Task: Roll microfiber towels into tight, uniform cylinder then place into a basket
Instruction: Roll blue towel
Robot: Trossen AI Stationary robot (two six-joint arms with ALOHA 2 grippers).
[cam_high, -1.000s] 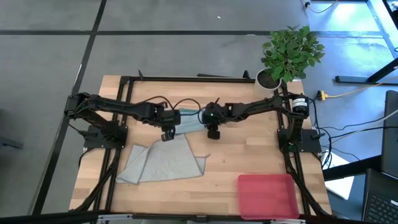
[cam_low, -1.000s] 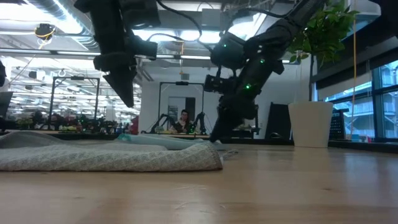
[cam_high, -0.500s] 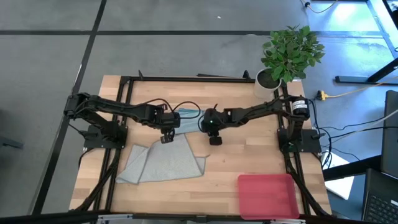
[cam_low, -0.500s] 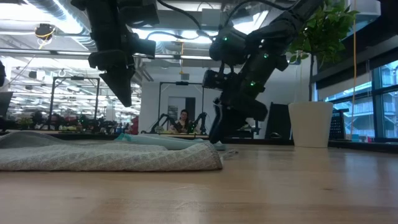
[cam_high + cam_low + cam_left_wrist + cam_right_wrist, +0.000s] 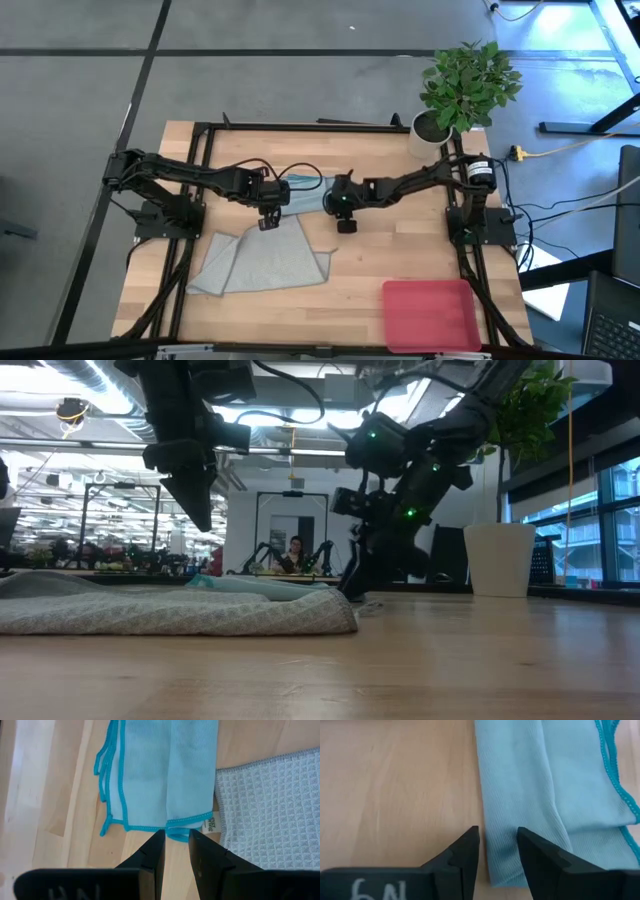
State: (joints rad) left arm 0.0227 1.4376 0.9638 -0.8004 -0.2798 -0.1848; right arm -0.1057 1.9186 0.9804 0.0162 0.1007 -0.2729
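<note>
The folded light teal-blue towel (image 5: 303, 192) lies flat on the table between my two arms, with its white tag (image 5: 212, 822) at one corner. The larger pale grey-green towel (image 5: 262, 258) lies crumpled nearer the front and overlaps it. The pink basket (image 5: 432, 312) sits at the front right. My left gripper (image 5: 177, 837) is slightly open and hangs well above the teal towel's tagged end (image 5: 203, 520). My right gripper (image 5: 498, 837) is open and low at the towel's other end (image 5: 352, 592). My right gripper points down at the teal towel's folded long edge (image 5: 492, 855), with one finger (image 5: 465, 850) over bare wood and the other (image 5: 537, 850) over the cloth. I cannot tell whether the tips touch the towel.
A potted plant (image 5: 462, 90) stands at the far right corner. Black frame rails (image 5: 300, 126) run along the far edge and both sides. Bare wood (image 5: 400, 250) lies between the towels and the basket.
My right gripper has gone a little toward the table's near edge and tipped, and its tips have sunk closer to the table at the teal towel's end. Both towels lie as before.
</note>
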